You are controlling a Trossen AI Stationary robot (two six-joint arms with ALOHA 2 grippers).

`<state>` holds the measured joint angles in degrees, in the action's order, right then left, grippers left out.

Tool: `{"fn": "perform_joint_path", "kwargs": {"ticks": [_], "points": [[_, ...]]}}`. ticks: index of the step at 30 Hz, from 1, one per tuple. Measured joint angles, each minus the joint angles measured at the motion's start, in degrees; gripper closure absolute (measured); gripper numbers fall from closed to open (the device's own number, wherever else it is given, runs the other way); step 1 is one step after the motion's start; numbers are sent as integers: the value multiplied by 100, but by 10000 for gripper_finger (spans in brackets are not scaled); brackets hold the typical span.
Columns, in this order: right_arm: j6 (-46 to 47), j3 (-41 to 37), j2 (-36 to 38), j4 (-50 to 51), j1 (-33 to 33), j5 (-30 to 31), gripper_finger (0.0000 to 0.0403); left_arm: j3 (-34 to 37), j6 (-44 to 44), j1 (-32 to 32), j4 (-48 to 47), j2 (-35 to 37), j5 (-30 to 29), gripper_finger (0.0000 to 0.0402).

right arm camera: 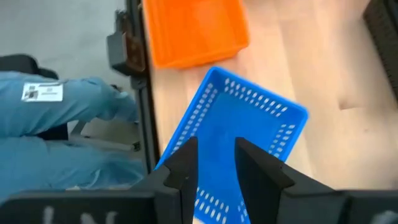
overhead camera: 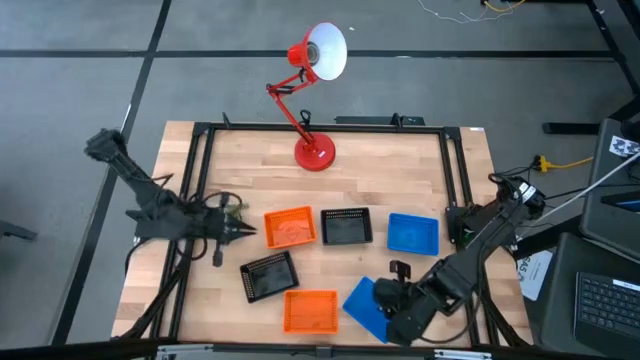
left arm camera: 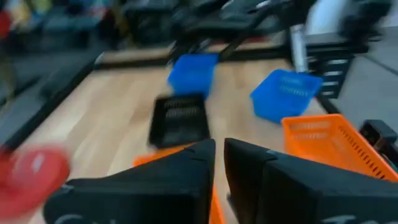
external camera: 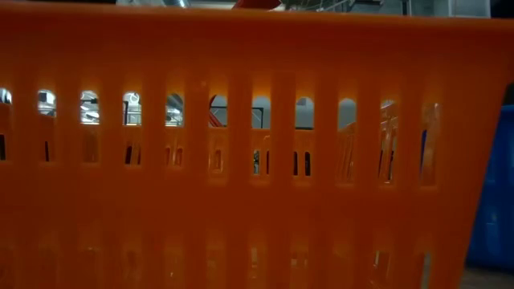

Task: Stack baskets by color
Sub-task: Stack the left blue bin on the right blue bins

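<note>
Not much stacked yet, from what I can see. Six baskets show from above and they all lie apart on the wooden surface point(overhead camera: 200, 300). None obviously sits inside another, though I can't rule out a nested pair reading as one.

The right claw point(overhead camera: 398, 298) is at the near edge, and it hovers part open above a tilted blue plastic mesh basket point(overhead camera: 362, 305), with both fingers over its inside in its wrist view. Just beside it on the left arm's side is a flat orange mesh basket point(overhead camera: 310, 310), the one whose slotted wall fills the low view. Farther back from that claw lies a second blue mesh basket point(overhead camera: 413, 233), probably where the tilted one belongs.

The left claw point(overhead camera: 240, 231) is just beside another orange mesh basket point(overhead camera: 290, 228). That wrist view is smeared, but the claw is nearly closed with nothing in it. Past that orange one sits a black mesh basket point(overhead camera: 346, 228), and another black mesh basket point(overhead camera: 268, 275) lies near the claw, toward the front edge.

So every colour needs pairing up, blue likely first.

For writing, there's a small white tag point(right arm camera: 41, 92) on a person's blue sleeve point(right arm camera: 68, 106) off the surface's edge, but it's too small to read. The baskets and the red desk lamp point(overhead camera: 315, 100) show no brands.
</note>
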<state>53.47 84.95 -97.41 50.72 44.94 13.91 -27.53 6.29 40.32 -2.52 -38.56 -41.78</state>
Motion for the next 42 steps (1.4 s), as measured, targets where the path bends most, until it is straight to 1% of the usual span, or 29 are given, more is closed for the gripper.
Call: {"fn": "perform_joint_path", "kwargs": {"ticks": [1,2,6,8,11,13,15,17,21,27,30,34,38,42], "points": [[0,0,0,0,-46,5,299,200,-370,-258,370,95,368,379],[0,0,0,-1,-89,13,299,365,-531,-518,521,205,691,383],[-5,0,0,-18,-164,13,299,989,-345,-1428,495,926,1903,397],[-85,0,0,-24,-161,11,299,1178,-378,-1800,622,1240,2506,400],[-158,-2,0,-41,-161,9,299,1347,-587,-2262,621,1462,2938,401],[-145,-2,0,-39,-161,7,299,1422,-904,-2512,639,1652,3197,401],[-151,-2,0,-39,-161,15,299,1529,-1116,-2758,886,1756,3273,401],[-149,-2,0,-39,-161,138,299,1699,-1110,-2968,924,1844,3302,401],[-151,-2,0,-36,-161,188,299,2019,-898,-3238,966,2163,3723,401],[-423,-2,0,-35,-159,207,299,2284,-832,-3425,959,2699,3694,401],[-445,-2,0,-31,-157,462,299,2351,-807,-3481,749,2978,3680,401],[-80,-2,0,-26,-193,695,299,2386,-641,-3506,207,3391,3677,401],[21,-2,0,-11,-292,634,299,2386,-553,-3506,-172,3807,3679,401],[-127,-2,0,0,-429,401,299,2393,-605,-3506,-143,3842,3679,401]]}}
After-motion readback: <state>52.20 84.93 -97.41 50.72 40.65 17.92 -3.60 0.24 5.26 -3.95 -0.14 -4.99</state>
